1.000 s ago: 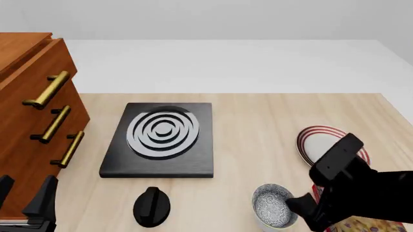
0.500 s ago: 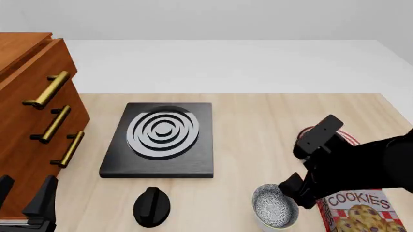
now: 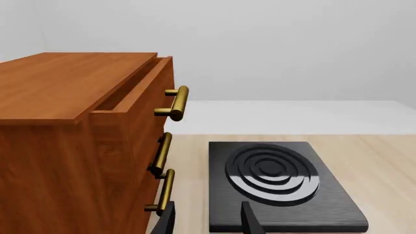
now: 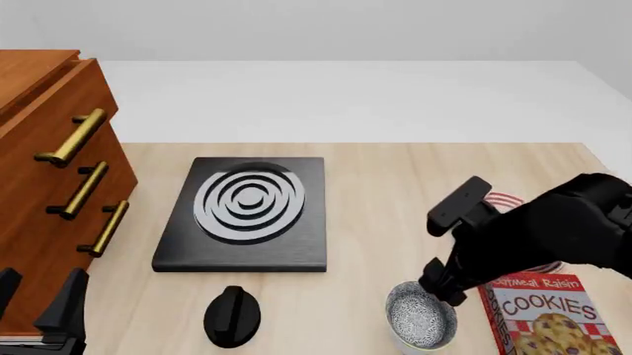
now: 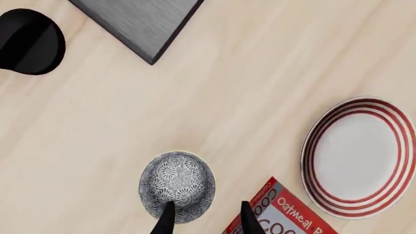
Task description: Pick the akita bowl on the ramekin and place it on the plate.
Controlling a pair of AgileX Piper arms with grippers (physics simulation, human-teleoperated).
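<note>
The right hand (image 5: 202, 219) hangs above the bowl (image 5: 177, 193), fingers spread, one fingertip over the bowl's rim and the other just outside; the bowl sits on the ramekin (image 4: 410, 342). I judge this is the approach step: next the hand must go down and pinch the rim. The plate (image 5: 359, 156) lies apart, beyond the cookie box (image 5: 276, 209).

Grey-white speckled akita bowl (image 5: 177, 192), red-striped white plate (image 5: 359, 157), black hob (image 4: 245, 214)
</note>
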